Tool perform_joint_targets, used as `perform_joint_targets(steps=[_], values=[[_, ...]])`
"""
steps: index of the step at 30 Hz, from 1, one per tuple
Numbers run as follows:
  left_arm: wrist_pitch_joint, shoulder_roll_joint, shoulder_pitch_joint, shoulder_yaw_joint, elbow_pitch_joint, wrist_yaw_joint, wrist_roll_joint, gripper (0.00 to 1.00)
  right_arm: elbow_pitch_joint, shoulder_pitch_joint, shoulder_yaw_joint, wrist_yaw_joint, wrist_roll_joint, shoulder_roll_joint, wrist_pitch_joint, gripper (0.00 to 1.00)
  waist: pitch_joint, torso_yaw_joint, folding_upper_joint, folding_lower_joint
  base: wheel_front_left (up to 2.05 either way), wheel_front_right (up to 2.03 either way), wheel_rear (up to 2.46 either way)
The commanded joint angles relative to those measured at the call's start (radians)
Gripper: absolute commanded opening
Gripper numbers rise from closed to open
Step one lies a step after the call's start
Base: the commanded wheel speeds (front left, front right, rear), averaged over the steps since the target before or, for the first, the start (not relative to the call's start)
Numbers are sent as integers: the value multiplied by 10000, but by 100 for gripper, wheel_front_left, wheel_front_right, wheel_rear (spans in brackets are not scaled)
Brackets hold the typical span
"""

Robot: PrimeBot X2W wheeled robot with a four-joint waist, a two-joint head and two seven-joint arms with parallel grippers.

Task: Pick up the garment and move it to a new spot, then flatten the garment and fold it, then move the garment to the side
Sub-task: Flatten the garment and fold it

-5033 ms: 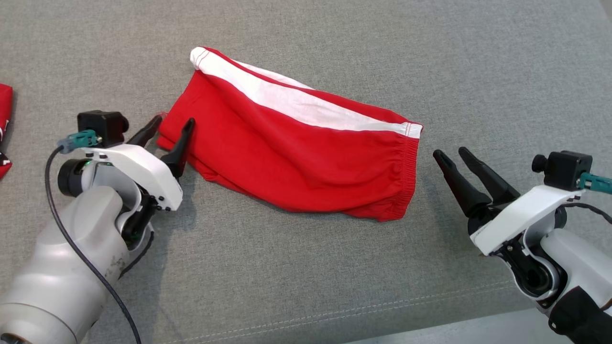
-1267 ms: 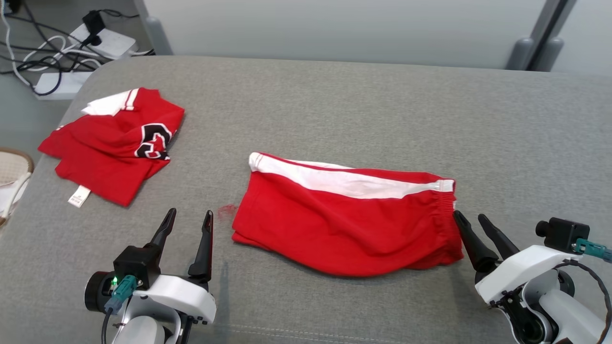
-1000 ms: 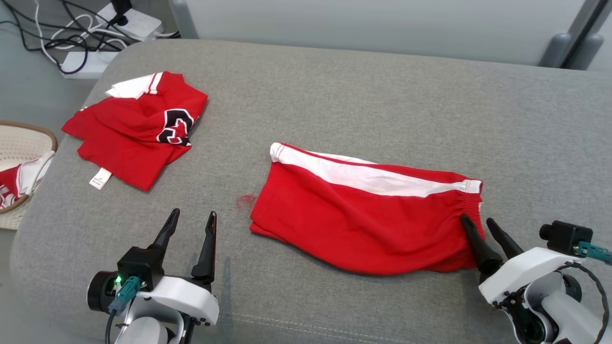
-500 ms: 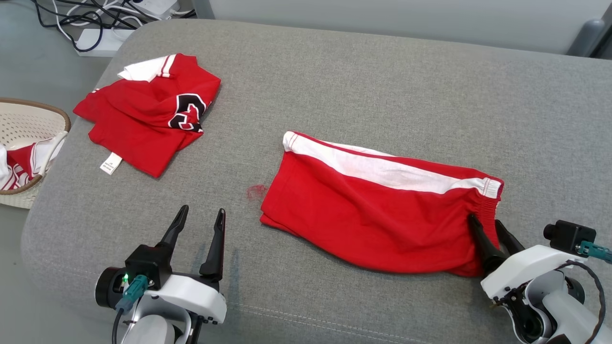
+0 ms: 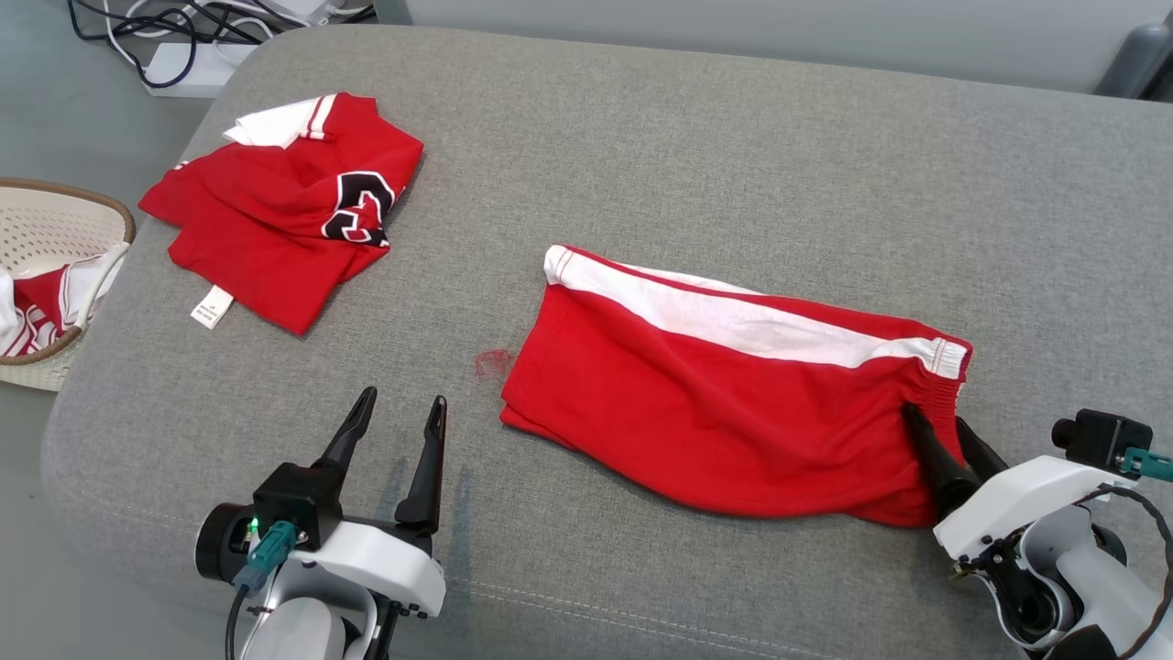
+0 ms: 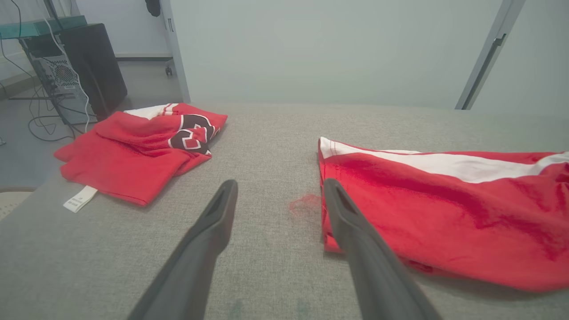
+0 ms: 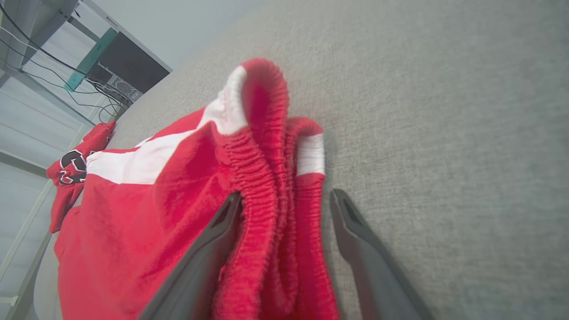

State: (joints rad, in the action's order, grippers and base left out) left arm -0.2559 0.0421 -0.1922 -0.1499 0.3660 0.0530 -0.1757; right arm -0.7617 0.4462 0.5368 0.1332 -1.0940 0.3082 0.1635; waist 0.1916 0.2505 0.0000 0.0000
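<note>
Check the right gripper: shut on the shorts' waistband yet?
Open: the right gripper has its fingers spread either side of the red shorts' elastic waistband, not pinching it.

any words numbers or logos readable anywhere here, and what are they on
Black print on the folded red jersey: creased over itself, perhaps a "3", not surely readable.
White tag at the jersey's edge: print too small to read.
Red shorts: no text visible.
</note>
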Motion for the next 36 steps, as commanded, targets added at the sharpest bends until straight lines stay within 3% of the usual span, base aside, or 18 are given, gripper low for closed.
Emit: perform_joint_targets(steps=[1, 5, 18, 21, 23, 26, 28, 29, 31, 36], values=[[-59, 92, -322, 263, -187, 65, 20, 100, -186, -139, 107, -25, -111, 65, -31, 100, 19, 26, 0, 0, 0, 0, 0], [-59, 87, -289, 243, -159, 44, -23, 100, -268, -198, 134, -25, -76, 95, -278, 100, 70, -5, 0, 0, 0, 0, 0], [-59, 83, -249, -90, 183, 7, -280, 100, 533, -67, 232, -25, -235, 57, -2554, 99, -218, -67, 0, 0, 0, 0, 0], [-59, 83, -228, -121, 234, 13, -302, 100, 707, -178, 155, -25, -224, -15, -2708, 66, -248, -47, 0, 0, 0, 0, 0], [-59, 82, -220, -139, 259, 14, -318, 100, 743, -257, 90, -25, -175, -20, -2784, 53, -245, -45, 0, 0, 0, 0, 0], [-59, 82, -228, -161, 310, 30, -323, 100, 657, -318, -89, -25, -67, -19, -2799, 47, -251, -56, 0, 0, 0, 0, 0], [-59, 82, -230, -162, 334, 40, -322, 100, 567, -320, -202, -25, 37, -34, -2796, 34, -259, -76, 0, 0, 0, 0, 0], [-59, 82, -230, -162, 334, 40, -322, 100, 567, -320, -202, -25, 37, -34, -2796, 34, -259, -76, 0, 0, 0, 0, 0], [-59, 82, -225, -170, 351, 54, -318, 100, 485, -304, -354, -25, 122, -64, -2720, 0, -264, -99, 0, 0, 0, 0, 0], [-59, 82, -227, -189, 379, 79, -347, 100, 481, -196, -956, -25, 150, -34, -2255, 0, -270, -171, 0, 0, 0, 0, 0]])
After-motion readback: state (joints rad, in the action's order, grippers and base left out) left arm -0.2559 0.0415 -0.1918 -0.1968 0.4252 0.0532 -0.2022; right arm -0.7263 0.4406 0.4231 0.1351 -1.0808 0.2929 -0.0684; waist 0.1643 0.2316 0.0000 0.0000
